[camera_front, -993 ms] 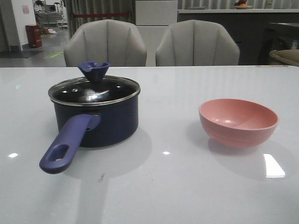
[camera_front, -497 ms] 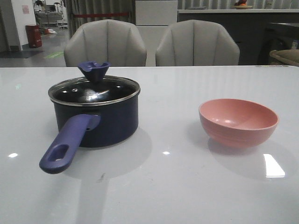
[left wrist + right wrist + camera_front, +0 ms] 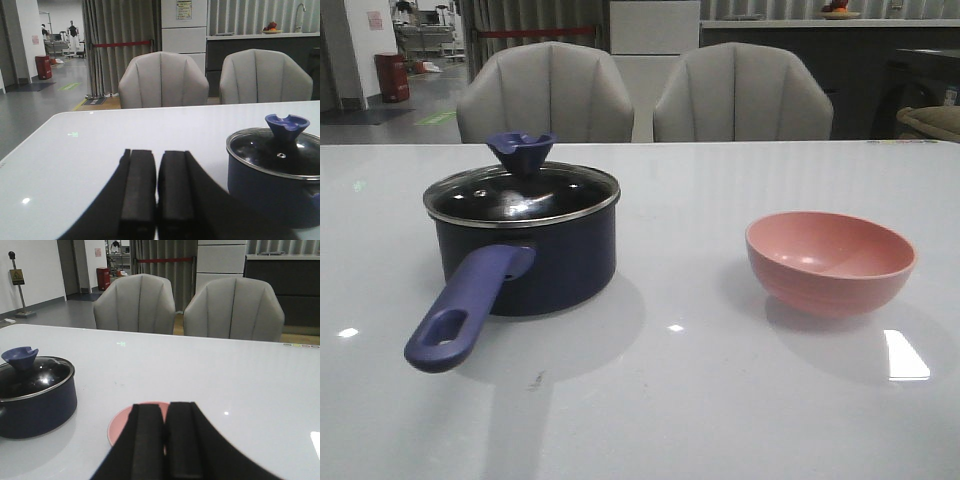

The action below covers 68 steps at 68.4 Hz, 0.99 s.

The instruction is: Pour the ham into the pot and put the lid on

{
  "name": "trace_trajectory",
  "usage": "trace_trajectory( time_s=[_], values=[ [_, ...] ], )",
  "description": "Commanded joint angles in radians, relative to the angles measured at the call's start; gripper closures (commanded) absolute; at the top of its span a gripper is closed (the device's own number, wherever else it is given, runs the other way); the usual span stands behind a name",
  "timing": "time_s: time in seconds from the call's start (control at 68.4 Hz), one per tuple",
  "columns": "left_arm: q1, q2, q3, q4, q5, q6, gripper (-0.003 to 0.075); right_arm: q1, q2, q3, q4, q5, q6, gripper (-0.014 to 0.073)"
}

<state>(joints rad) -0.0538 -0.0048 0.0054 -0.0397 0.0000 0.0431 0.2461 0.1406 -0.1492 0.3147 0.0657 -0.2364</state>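
Note:
The dark navy pot stands at the left of the white table, its purple-blue handle pointing toward the front. The glass lid with its blue knob rests on the pot. The pot also shows in the left wrist view, and the pot in the right wrist view. No ham is visible; the pot's inside is dark under the lid. My left gripper is shut and empty, short of the pot. My right gripper is shut and empty, just before the pink bowl.
The pink bowl sits at the right of the table and looks empty. Two grey chairs stand behind the table's far edge. Neither arm shows in the front view.

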Motion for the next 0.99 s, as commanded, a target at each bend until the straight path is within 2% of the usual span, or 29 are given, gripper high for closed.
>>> trace_trajectory(
  time_s=[0.0,0.088,0.307,0.643,0.979],
  values=[
    [0.003,-0.019,0.021,-0.001,-0.079,-0.004,0.06,-0.001,0.009,-0.016,-0.009,-0.066,-0.012,0.0444],
    [0.003,-0.019,0.021,-0.001,-0.079,-0.004,0.06,-0.023,-0.007,-0.002,-0.08,-0.066,0.022,0.0444],
    [0.003,-0.019,0.021,-0.001,-0.079,-0.004,0.06,-0.06,-0.097,0.069,-0.296,-0.066,0.212,0.0444],
    [0.003,-0.019,0.021,-0.001,-0.079,-0.004,0.06,-0.103,-0.17,0.171,-0.289,-0.114,0.228,0.0444],
    [0.003,-0.019,0.021,-0.001,-0.079,-0.004,0.06,-0.123,-0.17,0.172,-0.282,-0.106,0.227,0.0444]
  ],
)
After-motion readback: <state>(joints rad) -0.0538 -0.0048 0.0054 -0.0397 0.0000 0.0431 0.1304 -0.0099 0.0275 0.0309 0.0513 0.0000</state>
